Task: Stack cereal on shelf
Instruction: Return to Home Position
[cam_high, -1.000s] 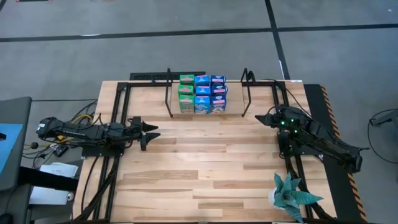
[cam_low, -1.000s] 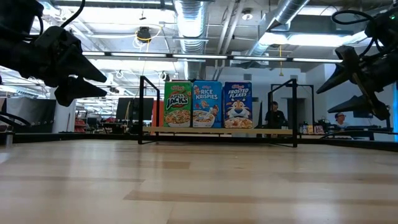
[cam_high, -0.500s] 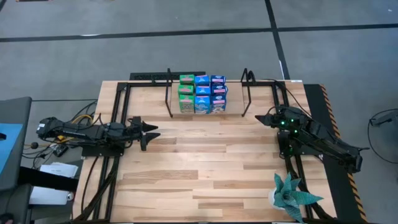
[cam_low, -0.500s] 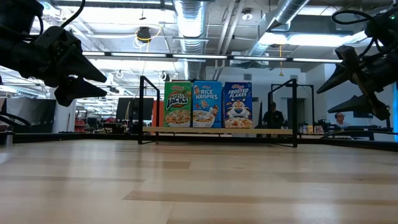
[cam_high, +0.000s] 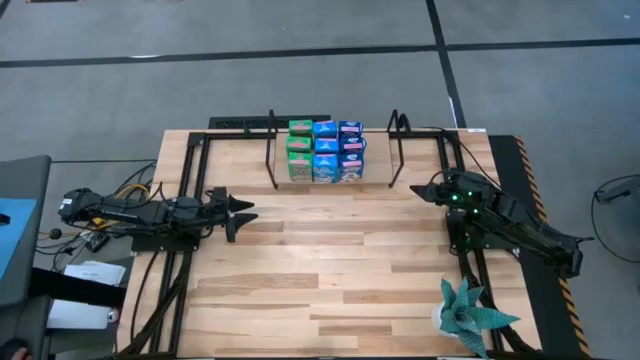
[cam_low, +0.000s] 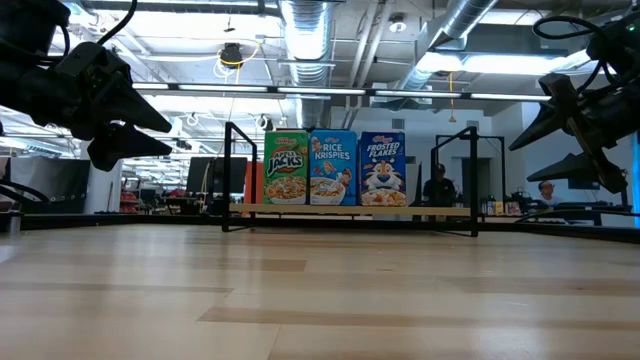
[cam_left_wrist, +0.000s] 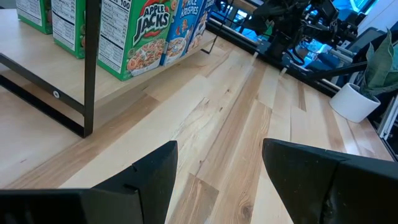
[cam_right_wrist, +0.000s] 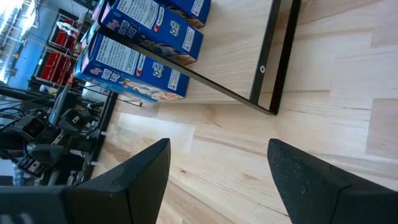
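Note:
Several small cereal boxes (cam_high: 325, 150), green, light blue and dark blue, stand upright in rows on the shelf (cam_high: 375, 178), a light board between black wire uprights at the table's far middle. In the low view the front row (cam_low: 334, 168) shows a green, a light blue and a dark blue box. My left gripper (cam_high: 247, 216) hovers open over the table's left side, pointing toward the middle, with nothing between its fingers (cam_left_wrist: 155, 174). My right gripper (cam_high: 418, 188) hovers open at the right, just off the shelf's right upright, also holding nothing.
A potted plant (cam_high: 468, 315) in a white pot stands at the table's near right corner. Black frame rails (cam_high: 190, 170) run along the table's left, right and far edges. Bare wood (cam_high: 330, 260) spreads between the arms and toward the near edge. People show far beyond the table.

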